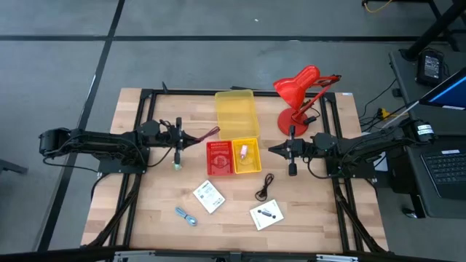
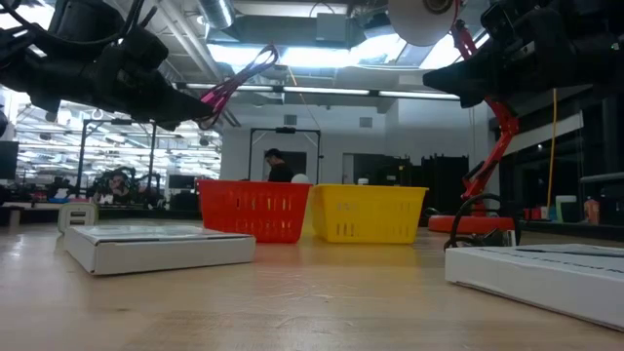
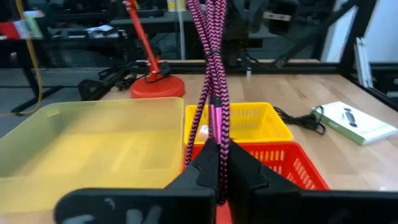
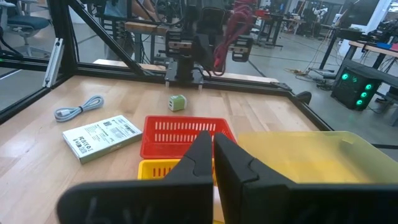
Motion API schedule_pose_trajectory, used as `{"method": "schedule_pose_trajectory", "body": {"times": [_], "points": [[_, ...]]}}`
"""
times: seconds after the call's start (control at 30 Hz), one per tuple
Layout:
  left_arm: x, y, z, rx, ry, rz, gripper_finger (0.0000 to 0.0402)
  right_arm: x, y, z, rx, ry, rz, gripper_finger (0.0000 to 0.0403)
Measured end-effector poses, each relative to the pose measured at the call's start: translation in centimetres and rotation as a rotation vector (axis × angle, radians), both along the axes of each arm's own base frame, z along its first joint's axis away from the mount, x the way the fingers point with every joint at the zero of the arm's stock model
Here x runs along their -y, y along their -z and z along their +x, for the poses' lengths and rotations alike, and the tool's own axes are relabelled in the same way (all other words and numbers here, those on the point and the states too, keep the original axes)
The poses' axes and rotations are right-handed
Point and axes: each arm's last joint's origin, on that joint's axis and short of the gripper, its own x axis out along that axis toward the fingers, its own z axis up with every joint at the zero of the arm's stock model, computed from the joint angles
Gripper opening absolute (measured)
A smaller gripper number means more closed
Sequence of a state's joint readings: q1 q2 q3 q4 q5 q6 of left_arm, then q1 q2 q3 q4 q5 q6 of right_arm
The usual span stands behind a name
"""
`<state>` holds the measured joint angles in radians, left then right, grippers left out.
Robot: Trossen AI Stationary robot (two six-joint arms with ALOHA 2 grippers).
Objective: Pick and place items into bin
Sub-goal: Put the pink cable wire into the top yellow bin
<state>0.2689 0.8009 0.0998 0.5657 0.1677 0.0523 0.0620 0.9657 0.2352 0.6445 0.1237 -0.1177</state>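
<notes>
My left gripper (image 1: 194, 139) is shut on a dark red braided cord (image 1: 210, 134) above the table, just left of a red basket (image 1: 218, 157). A small yellow basket (image 1: 247, 156) stands against the red one, and a small pale piece (image 1: 244, 152) lies in it. My right gripper (image 1: 272, 150) hangs shut and empty just right of the yellow basket. On the wood lie two white printed packets (image 1: 209, 196) (image 1: 266, 215), a black cable (image 1: 264, 188), a coiled light blue-grey cable (image 1: 186, 216) and a tiny green piece (image 1: 177, 166). My left gripper pinches the folded cord between its two fingers (image 3: 208, 163), several strands together (image 3: 217, 134). The fingers come in about level from the table's left. The cord's loop (image 2: 241, 80) sticks out past the fingertips and slants upward, lifted clear of the table and baskets.
A big translucent yellow bin (image 1: 237, 111) stands behind the two baskets. A red desk lamp (image 1: 300, 93) stands at the far right, its base (image 1: 293, 121) close to my right arm. Black frame rails run along the table's sides.
</notes>
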Motion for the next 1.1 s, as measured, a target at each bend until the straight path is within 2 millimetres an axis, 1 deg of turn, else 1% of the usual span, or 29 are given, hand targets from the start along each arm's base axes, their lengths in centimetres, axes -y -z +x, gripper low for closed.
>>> {"method": "schedule_pose_trajectory", "body": {"times": [0.2, 0.37, 0.57, 0.73, 0.9, 1.0, 1.1], "points": [[0.0, 0.0, 0.0, -0.001, -0.001, 0.010, 0.0004, 0.1, 0.0, 0.0, 0.001, 0.040, -0.003, 0.0000], [-0.1, 0.0, 0.1, -0.003, -0.041, -0.007, 0.0004, 0.1, 0.0, 0.0, 0.001, 0.041, -0.003, 0.0000], [-0.4, -0.4, 1.1, -0.032, -0.051, -0.039, 0.0004, 0.1, 0.0, 0.0, 0.001, 0.043, -0.004, 0.0000], [-1.1, -0.3, 2.7, -0.133, -0.125, -0.051, 0.0004, 0.1, 0.0, 0.0, 0.001, 0.043, -0.004, 0.0000], [-1.8, -0.6, 5.0, -0.226, -0.157, -0.058, 0.0004, 0.1, 0.0, 0.0, 0.001, 0.043, -0.004, 0.0000], [-2.4, -1.3, 6.8, -0.269, -0.168, -0.059, 0.0004, 0.1, 0.0, 0.0, 0.001, 0.044, -0.004, 0.0000], [-3.0, -2.1, 8.6, -0.317, -0.222, -0.045, 0.0004, 0.1, 0.0, 0.0, 0.001, 0.043, -0.003, 0.0000]]}}
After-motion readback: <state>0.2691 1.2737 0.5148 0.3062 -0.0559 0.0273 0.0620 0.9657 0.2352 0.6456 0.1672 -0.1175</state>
